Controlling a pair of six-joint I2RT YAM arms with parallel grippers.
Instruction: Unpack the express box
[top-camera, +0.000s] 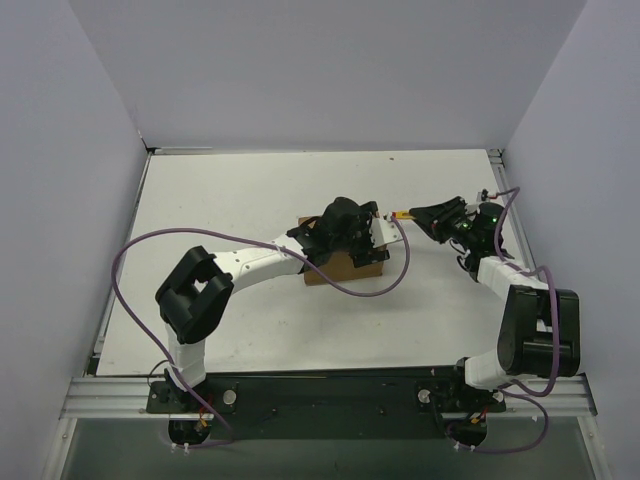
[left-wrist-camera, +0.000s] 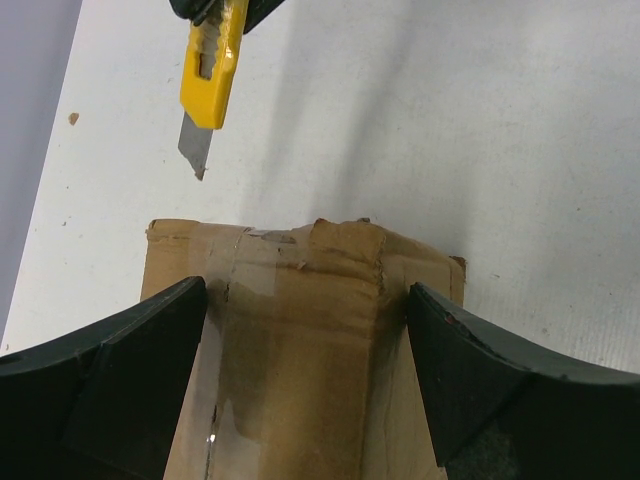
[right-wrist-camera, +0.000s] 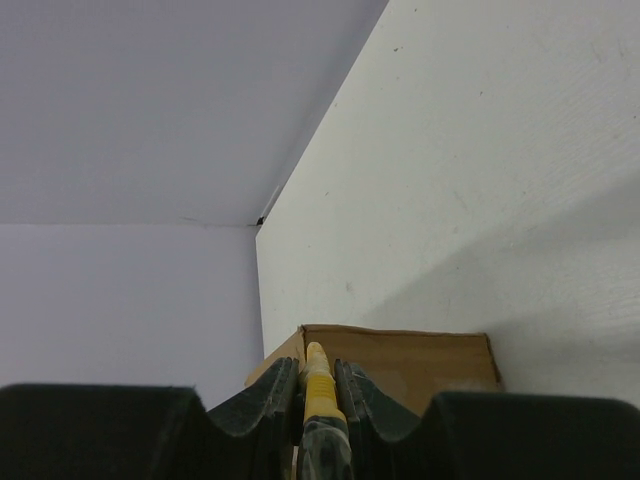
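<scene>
Left hand (left-wrist-camera: 300, 300): I am holding it spread wide, its fingers (left-wrist-camera: 130, 370) straddling the express box (left-wrist-camera: 300, 370), which is sitting mid-desk (left-wrist-camera: 480, 120). I cannot tell whether they are actually pressing the cardboard.

Right hand (right-wrist-camera: 318, 372): it is gripping a yellow utility knife (left-wrist-camera: 212, 70), with the blade (left-wrist-camera: 193, 150) bared and hovering just beyond the box's far edge, near the taped seam (left-wrist-camera: 228, 290).

Hazards, as I am judging them:
- An unbraced box is liable to slide under the blade's push.
- A tip entering off the seam is going to tear cardboard or skid toward the left fingers.
- A deep stroke is risking the contents.
- The knife may be twisting in its narrow grip.
</scene>
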